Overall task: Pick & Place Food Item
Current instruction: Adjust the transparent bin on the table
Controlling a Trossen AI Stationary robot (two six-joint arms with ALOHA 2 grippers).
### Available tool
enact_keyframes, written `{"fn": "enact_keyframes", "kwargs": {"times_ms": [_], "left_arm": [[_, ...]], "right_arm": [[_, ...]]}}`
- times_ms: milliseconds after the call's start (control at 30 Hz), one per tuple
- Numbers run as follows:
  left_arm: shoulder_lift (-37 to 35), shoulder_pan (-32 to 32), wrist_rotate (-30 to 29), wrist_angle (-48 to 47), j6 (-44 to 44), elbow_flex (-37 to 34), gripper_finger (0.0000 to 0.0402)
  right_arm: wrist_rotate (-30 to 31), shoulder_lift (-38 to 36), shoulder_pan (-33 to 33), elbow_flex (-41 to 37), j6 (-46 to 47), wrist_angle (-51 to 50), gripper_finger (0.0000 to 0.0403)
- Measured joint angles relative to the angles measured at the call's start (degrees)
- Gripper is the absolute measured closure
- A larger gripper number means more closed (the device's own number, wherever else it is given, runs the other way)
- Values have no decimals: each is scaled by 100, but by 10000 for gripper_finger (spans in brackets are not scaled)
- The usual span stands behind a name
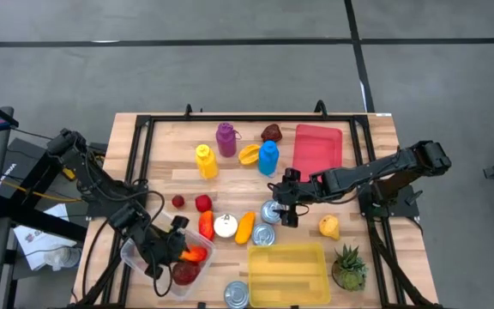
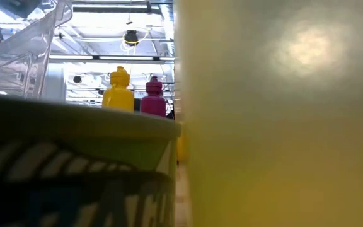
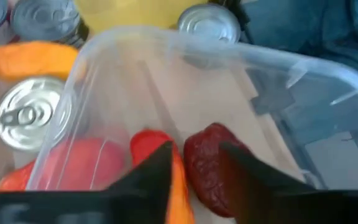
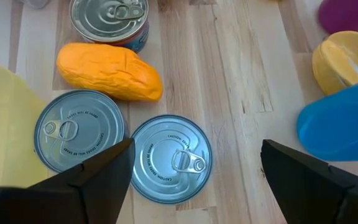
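My left gripper (image 1: 177, 243) (image 3: 196, 149) is nearly shut and reaches down into the clear plastic container (image 1: 157, 266) (image 3: 278, 81) at the table's near left. A dark red food piece (image 3: 209, 168) lies on the container's floor between the fingers. A red-orange piece (image 3: 157, 146) lies beside one finger. My right gripper (image 1: 286, 215) (image 4: 197, 149) is wide open above a silver can (image 4: 171, 158) (image 1: 270, 212) standing on the table at mid-table. The fingers stand apart on either side of that can, clear of it.
Two more cans (image 4: 79, 130) (image 4: 109, 18) and an orange mango-shaped piece (image 4: 109, 71) crowd the right gripper. A blue bottle (image 4: 340, 124) stands close by. A yellow tray (image 1: 287, 270), a pineapple (image 1: 347, 268), a red tray (image 1: 317, 146) and yellow (image 1: 206, 160) and purple (image 1: 226, 139) bottles ring the middle.
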Motion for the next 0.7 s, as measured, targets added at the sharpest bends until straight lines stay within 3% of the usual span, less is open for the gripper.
{"fn": "enact_keyframes", "kwargs": {"times_ms": [100,133,333,567,700], "left_arm": [[0,7,193,244,168,0,377],[0,16,280,328,237,0,388],[107,239,483,655,418,0,400],[267,785,-201,906,801,0,401],[132,851,385,1018,913,0,401]], "right_arm": [[0,0,0,0,0,1,69],[0,0,0,0,0,-1,69],[3,0,2,0,-2,1,69],[7,0,2,0,-34,100,69],[9,0,2,0,-137,130,69]]}}
